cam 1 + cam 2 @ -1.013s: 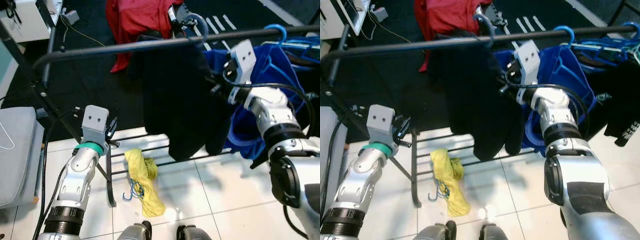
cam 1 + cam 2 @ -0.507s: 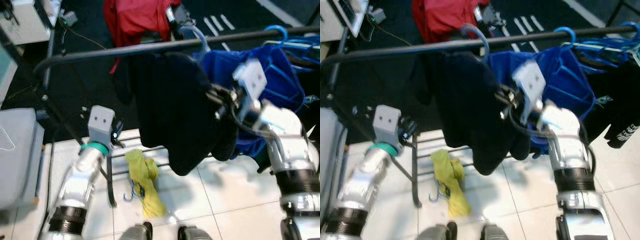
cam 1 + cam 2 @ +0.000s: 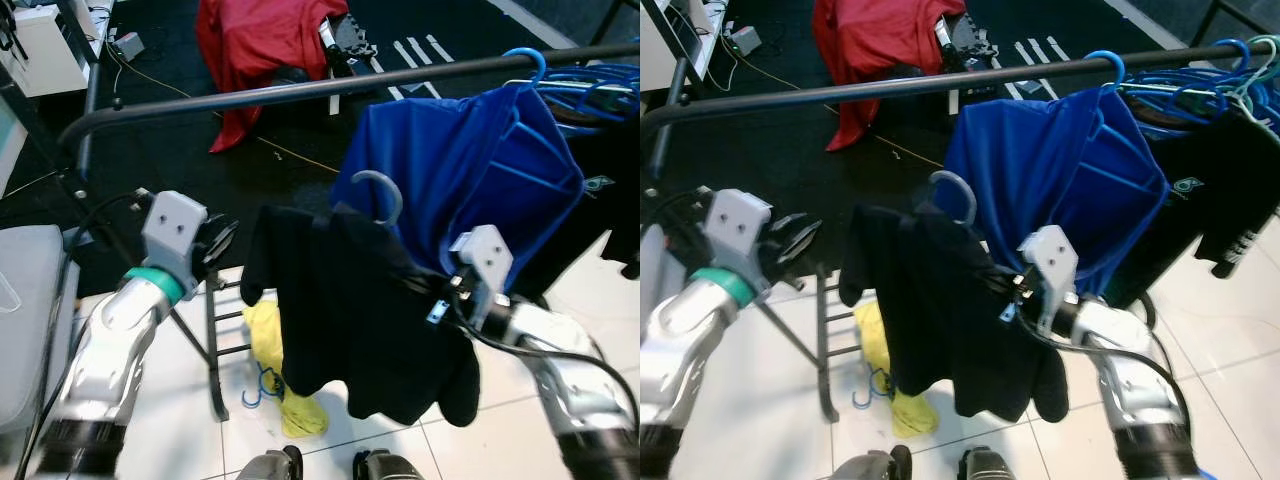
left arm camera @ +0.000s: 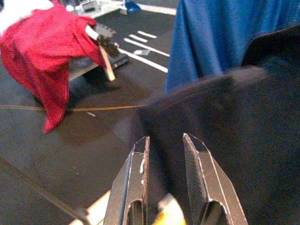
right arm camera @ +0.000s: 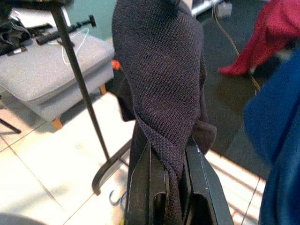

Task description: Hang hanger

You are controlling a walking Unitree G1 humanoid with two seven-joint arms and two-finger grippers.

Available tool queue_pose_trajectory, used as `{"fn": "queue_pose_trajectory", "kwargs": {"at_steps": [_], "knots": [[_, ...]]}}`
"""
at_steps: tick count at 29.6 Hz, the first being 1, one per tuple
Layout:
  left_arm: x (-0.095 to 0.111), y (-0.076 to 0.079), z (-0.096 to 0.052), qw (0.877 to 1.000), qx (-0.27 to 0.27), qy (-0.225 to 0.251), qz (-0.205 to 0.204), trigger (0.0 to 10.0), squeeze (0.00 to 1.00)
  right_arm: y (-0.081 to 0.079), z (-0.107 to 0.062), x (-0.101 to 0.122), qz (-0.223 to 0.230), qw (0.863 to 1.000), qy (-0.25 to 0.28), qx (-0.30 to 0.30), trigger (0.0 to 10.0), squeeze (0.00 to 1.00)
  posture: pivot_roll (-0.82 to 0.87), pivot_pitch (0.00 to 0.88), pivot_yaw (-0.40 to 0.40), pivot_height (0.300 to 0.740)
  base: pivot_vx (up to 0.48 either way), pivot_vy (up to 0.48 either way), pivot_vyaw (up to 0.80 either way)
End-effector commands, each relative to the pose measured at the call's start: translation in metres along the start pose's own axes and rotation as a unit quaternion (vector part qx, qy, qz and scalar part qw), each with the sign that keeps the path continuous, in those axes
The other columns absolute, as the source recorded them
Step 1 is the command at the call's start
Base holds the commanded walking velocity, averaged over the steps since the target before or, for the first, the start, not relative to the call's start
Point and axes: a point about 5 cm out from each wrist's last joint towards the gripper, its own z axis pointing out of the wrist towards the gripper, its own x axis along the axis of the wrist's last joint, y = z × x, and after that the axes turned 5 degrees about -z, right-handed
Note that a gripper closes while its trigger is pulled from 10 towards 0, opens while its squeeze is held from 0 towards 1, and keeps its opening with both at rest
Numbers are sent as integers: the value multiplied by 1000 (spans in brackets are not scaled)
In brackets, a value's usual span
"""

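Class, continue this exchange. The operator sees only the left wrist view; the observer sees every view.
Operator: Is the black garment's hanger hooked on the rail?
Observer: No, its grey hook hangs free, lower than the rail.
Operator: What holds the garment up?
Observer: The right gripper, jaws shut on the black garment.
Operator: And what carries the blue garment?
Observer: A blue hanger hooked over the rail.

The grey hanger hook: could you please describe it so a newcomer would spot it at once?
Start at the long dark clothes rail. Below it, the right gripper holds a black knitted garment. The grey hanger hook rises from its collar, catching nothing, unlike the blue hanger hook on the rail.
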Motion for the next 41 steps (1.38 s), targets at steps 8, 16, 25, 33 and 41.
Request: {"fn": "queue_pose_trajectory", "kwargs": {"at_steps": [8,16,25,33,41], "knots": [[14,25,-1,995,-73,18,-64,10000,1000,-2,23,45,-72,996,56,10,10000,0,-24,61,56,740,0,0,0],[18,26,22,997,-20,40,-65,10000,1000,-42,14,71,-66,984,81,142,10000,0,-64,73,71,740,0,0,0],[8,-4,4,997,73,10,-21,10000,0,-43,1,64,-73,983,48,164,10000,0,-56,81,64,740,0,0,0],[-3,-12,-11,996,84,-22,-15,10000,0,-35,0,70,-77,987,55,129,10000,0,-51,78,69,740,0,0,0],[-10,-10,-23,998,39,-40,-7,10000,1000,-17,-4,75,-95,989,40,105,10000,0,-52,81,65,740,0,0,0]]}}
